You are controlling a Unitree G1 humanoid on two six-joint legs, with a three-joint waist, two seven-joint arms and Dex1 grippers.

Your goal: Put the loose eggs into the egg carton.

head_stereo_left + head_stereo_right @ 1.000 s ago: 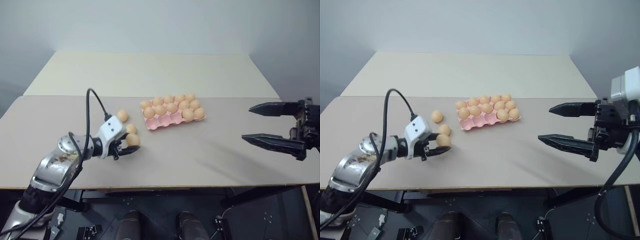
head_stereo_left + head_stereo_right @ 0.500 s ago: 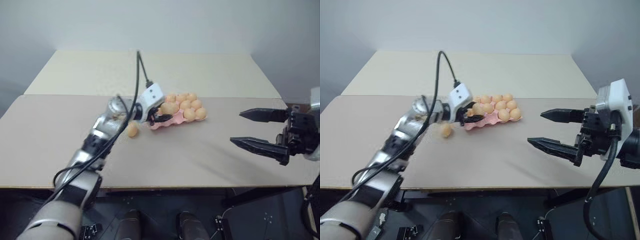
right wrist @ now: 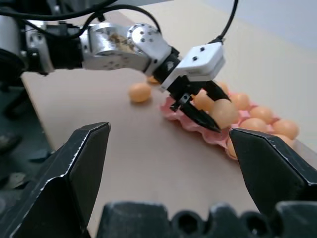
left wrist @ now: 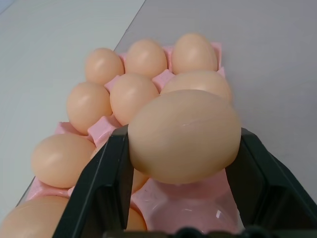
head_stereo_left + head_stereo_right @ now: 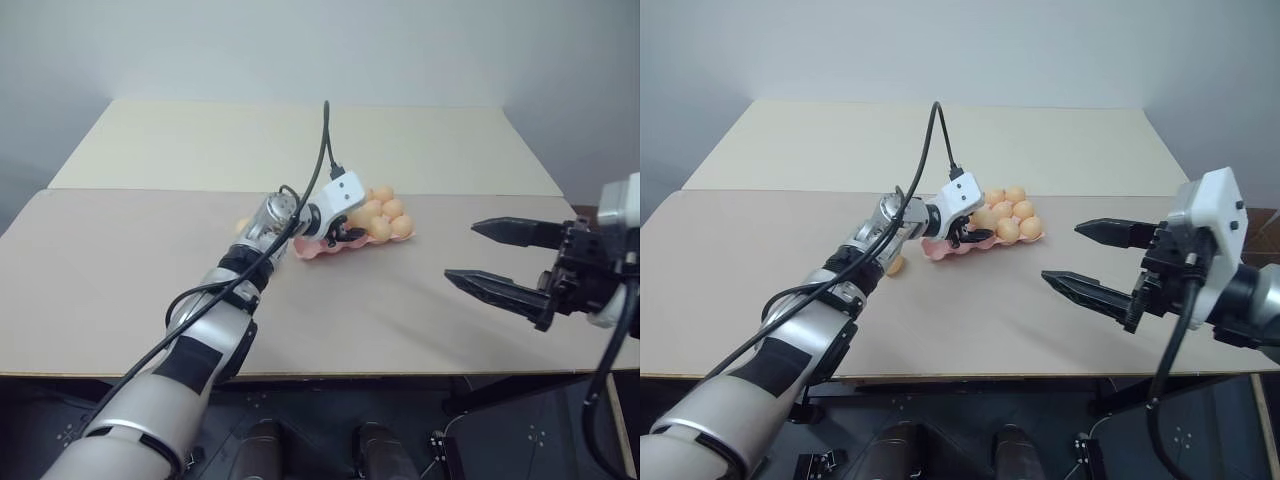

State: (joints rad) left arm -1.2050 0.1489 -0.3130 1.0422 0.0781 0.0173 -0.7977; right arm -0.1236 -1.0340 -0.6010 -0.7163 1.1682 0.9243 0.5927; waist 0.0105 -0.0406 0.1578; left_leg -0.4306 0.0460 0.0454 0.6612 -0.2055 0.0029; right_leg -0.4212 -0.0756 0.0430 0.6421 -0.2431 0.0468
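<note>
My left gripper (image 5: 338, 234) is shut on a light orange-tan egg (image 4: 184, 136) and holds it just above the middle of the pink egg carton's near row. Several eggs sit in the carton's cups (image 4: 133, 96); a bare pink cup (image 4: 183, 210) lies under the held egg. Two loose eggs remain on the table left of the carton: one (image 3: 139, 92) lies in plain sight, the other (image 5: 243, 224) peeks out from behind my left arm. My right gripper (image 5: 1060, 252) hangs open and empty above the table, well to the right of the carton.
The beige table (image 5: 400, 320) has open surface in front of and to the right of the carton. A second, paler table (image 5: 300, 140) adjoins it at the back. My left arm's black cable (image 5: 325, 140) arches above the carton.
My left gripper lifted an egg from the table left of the carton and carried it right and forward, over the middle of the carton's near side. The right gripper edged slightly left, still open.
</note>
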